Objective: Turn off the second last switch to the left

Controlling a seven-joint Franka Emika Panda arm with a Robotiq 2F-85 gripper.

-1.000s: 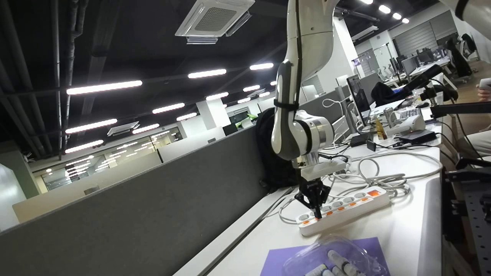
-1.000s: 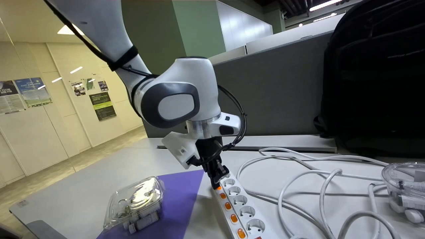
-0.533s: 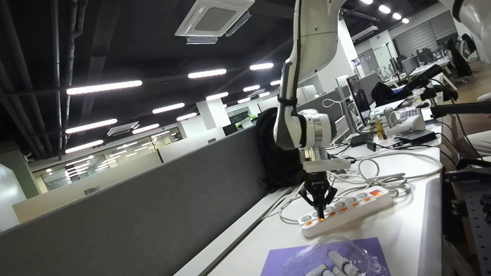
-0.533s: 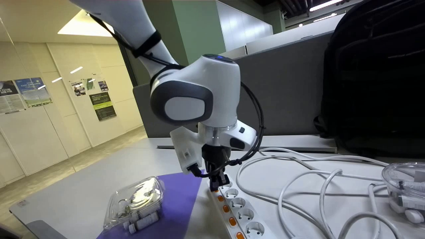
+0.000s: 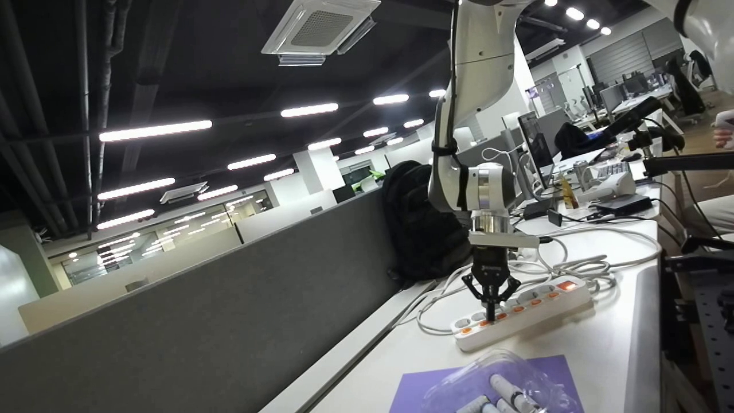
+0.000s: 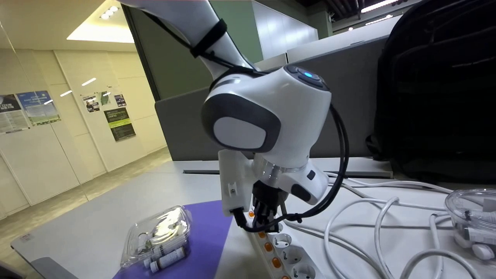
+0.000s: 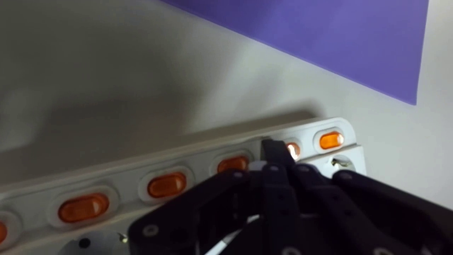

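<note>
The long white power strip (image 5: 527,321) lies on the desk with a row of orange rocker switches; it also shows in an exterior view (image 6: 259,248) and the wrist view (image 7: 203,159). The second last switch (image 7: 292,150) is partly covered by my fingertips; it has a bright glint, and whether it is on or off I cannot tell. The end switch (image 7: 331,140) is uncovered. My gripper (image 5: 490,318) is shut, pointing down, holding nothing. In the wrist view its fingertips (image 7: 277,150) are at the second last switch, on the side towards the third. Contact is unclear.
A purple sheet (image 5: 413,390) with a clear plastic box (image 5: 516,384) of markers lies near the strip's end. Looped white cables (image 5: 573,267) lie behind it. A black backpack (image 5: 424,229) stands against the grey partition (image 5: 229,321). Another clear container (image 6: 472,221) stands on the desk.
My wrist has moved right in both exterior views and changed its tilt. The fingertips have moved slightly right, and the power strip has shifted a little the same way. The gripper stays shut.
</note>
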